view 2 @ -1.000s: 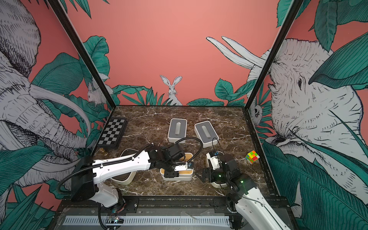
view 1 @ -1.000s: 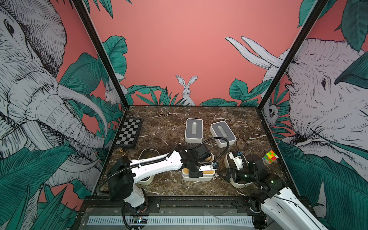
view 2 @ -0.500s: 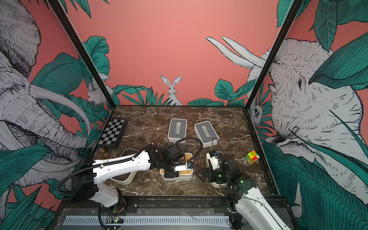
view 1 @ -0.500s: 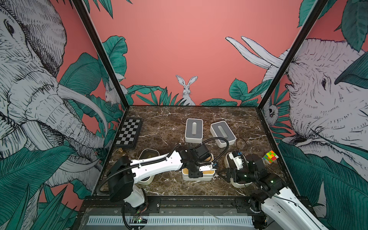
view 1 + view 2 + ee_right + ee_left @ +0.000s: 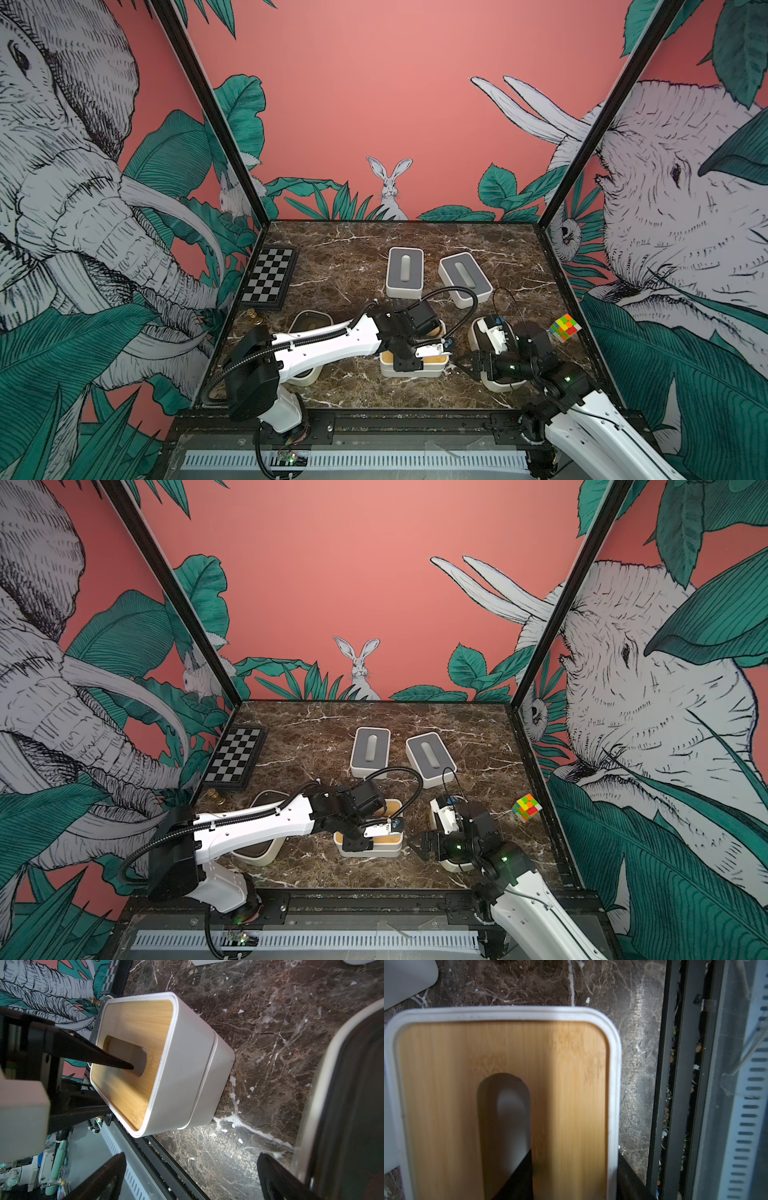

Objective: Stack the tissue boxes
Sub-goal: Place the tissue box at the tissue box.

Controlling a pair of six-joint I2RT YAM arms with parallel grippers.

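Two robot arms are working over a marble table (image 5: 353, 249) holding six tissue boxes. Two bamboo boxes are sitting near the front edge as one stack, the top bamboo box (image 5: 141, 1022) resting squarely on the lower bamboo box (image 5: 216, 1084).

The left gripper (image 5: 121, 1086) is reaching over that stack with its fingers set narrowly apart. One finger (image 5: 517, 1180) is dipping into the lid's oval slot while the other is pressing against the outer long side, so the pair is pinching the top bamboo box.

The right gripper (image 5: 191, 1157) is hovering low between the stack and the right cream box (image 5: 353, 1084). Its fingers are spread wide and are holding nothing, and one finger is standing just beside that box's rim.

The left cream box (image 5: 307, 377) is lying mostly hidden under the left arm, near the table's left side.

Two grey boxes are waiting side by side farther back, well apart from the stack. The left grey box (image 5: 404, 272) is lying straight and the right grey box (image 5: 464, 276) is lying angled.

One checkered board (image 5: 270, 276) is lying along the left wall, with one small brass piece (image 5: 254, 318) standing just in front of it. One multicoloured cube (image 5: 564, 327) is sitting near the right wall.
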